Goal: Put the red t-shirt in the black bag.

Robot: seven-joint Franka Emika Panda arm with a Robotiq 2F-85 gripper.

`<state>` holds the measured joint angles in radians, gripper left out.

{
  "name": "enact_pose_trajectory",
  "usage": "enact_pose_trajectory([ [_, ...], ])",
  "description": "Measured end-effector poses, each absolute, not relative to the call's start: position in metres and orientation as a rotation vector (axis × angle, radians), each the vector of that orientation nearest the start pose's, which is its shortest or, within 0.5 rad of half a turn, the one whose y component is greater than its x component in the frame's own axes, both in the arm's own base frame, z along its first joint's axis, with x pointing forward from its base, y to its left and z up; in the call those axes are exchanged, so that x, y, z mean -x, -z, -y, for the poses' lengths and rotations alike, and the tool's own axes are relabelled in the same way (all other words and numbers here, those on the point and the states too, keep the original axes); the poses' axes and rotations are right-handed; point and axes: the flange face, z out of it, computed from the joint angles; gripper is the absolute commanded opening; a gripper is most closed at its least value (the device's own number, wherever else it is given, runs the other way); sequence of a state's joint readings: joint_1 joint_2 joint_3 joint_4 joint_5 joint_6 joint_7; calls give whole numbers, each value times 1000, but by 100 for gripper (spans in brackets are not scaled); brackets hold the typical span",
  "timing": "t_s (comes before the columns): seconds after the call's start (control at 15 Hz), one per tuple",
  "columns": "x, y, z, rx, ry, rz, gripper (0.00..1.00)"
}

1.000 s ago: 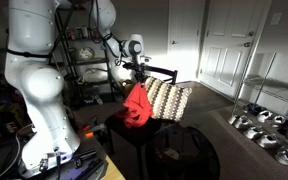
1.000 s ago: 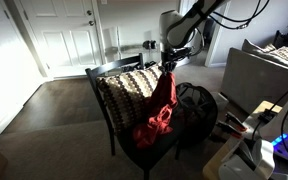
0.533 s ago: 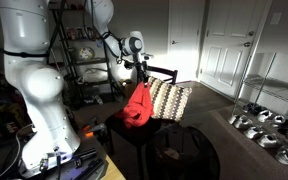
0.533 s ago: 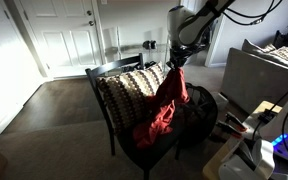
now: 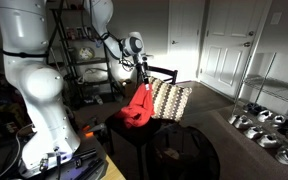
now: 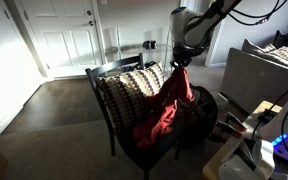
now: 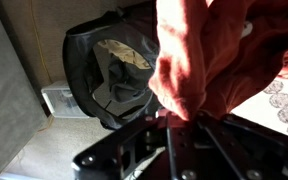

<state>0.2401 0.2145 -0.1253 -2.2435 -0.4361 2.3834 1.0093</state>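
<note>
1. The fingers [image 7: 171,137] are clenched on a pinch of the red cotton t-shirt [image 6: 166,108]. The wrist view shows the fold trapped between them and the rest of the cloth spilling away from the grip.
2. The shirt hangs from that pinch as one long drape, its long axis close to vertical. Its lower end is bunched down by the seat of the dark wooden chair [image 6: 109,67], and it still rests on the seat.
3. The round black fabric bag [image 6: 202,108] stands just beside the chair. In an exterior view the shirt hangs right against the bag's near side, between the bag and the patterned woven cushion [image 6: 129,85] propped on the chair back.
4. Here is the relation that matters: in the wrist view the bag [image 7: 109,70] has its mouth gaping open, below the fingers but off to one side of the hanging cloth. The shirt is beside the opening, not over it.
5. By my reading, the lift is not done and neither is the drop. The next move calls for more lift and a sideways carry until the dangling tail is above the mouth, then a descent, tail first.
6. The likely trouble is that long tail: it may catch the bag's rim and drape over the outside wall.
</note>
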Motion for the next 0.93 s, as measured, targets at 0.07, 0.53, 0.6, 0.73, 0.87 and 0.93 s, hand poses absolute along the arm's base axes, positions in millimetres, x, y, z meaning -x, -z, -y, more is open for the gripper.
enact_pose_trajectory([
  [0.07,-532,-267,-57,3307,179,-955,5],
  [0.53,-532,-267,-57,3307,179,-955,1],
  [0.6,-532,-267,-57,3307,178,-954,1],
  [0.73,-532,-266,-59,3287,165,-970,1],
  [0.87,-534,-268,-57,3222,142,-1033,1],
  [0.93,-535,-269,-54,3174,124,-1084,1],
])
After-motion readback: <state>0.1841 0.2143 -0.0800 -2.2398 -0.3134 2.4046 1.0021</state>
